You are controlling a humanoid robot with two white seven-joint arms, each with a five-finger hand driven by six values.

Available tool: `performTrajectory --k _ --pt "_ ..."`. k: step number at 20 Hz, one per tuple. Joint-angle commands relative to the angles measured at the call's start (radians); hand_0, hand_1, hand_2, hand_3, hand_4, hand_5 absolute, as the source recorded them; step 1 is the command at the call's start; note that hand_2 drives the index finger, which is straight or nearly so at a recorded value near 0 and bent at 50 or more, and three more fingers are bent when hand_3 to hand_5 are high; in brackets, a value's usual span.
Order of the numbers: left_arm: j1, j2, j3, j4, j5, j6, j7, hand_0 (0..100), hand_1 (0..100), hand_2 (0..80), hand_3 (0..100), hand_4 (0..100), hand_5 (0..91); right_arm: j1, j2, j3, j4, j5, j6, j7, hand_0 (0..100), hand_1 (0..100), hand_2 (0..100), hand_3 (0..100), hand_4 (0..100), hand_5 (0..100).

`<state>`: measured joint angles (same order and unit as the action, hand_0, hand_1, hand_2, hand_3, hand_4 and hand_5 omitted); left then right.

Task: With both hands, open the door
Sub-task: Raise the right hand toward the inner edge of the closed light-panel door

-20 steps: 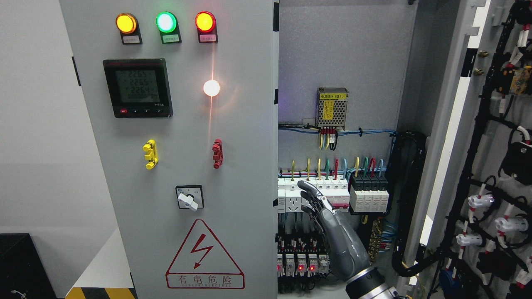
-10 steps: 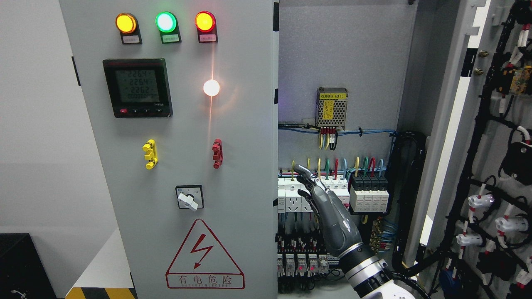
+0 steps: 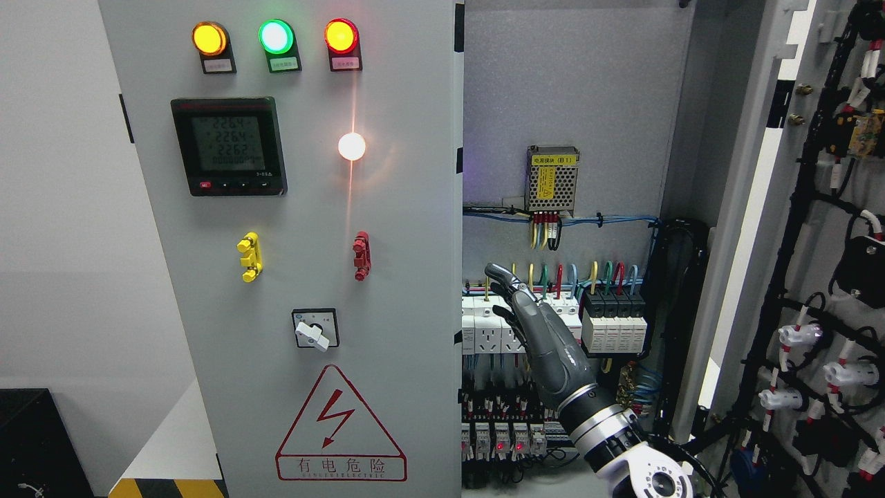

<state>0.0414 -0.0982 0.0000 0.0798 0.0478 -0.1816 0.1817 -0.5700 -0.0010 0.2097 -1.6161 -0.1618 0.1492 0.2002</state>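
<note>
We see our right hand (image 3: 536,325) raised inside the cabinet, fingers loosely extended and gripping nothing, in front of the white breakers (image 3: 484,325). The left door (image 3: 304,277) stands just left of the hand; the right door (image 3: 816,277) hangs swung wide, well to its right.

The right arm (image 3: 646,474) is cut off by the bottom edge. The right hand (image 3: 536,325) hides part of the breaker row (image 3: 477,325) behind it. The left door (image 3: 297,277) hides the cabinet's left interior and runs past the top and bottom edges. The right door (image 3: 823,277) is cut by the right edge. Print on the lamp labels (image 3: 285,64) and on the supply label (image 3: 553,160) is too small to read. The black box (image 3: 31,443) is cropped at the lower left corner.
</note>
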Motion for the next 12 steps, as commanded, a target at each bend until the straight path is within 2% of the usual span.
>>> performTrajectory --k 1,8,12 --pt "0.000 0.000 0.021 0.000 0.000 0.001 0.001 0 0 0.0 0 0 0.0 -0.013 0.006 -0.001 0.032 -0.002 0.013 0.005 19 0 0 0 0 0" --pt "0.000 0.000 0.021 0.000 0.000 0.001 0.001 0 0 0.0 0 0 0.0 -0.037 0.004 -0.001 0.036 -0.024 0.021 0.007 19 0 0 0 0 0" --pt "0.000 0.000 0.021 0.000 0.000 0.001 0.001 0 0 0.0 0 0 0.0 -0.045 0.003 0.002 0.033 -0.110 0.073 0.005 19 0 0 0 0 0"
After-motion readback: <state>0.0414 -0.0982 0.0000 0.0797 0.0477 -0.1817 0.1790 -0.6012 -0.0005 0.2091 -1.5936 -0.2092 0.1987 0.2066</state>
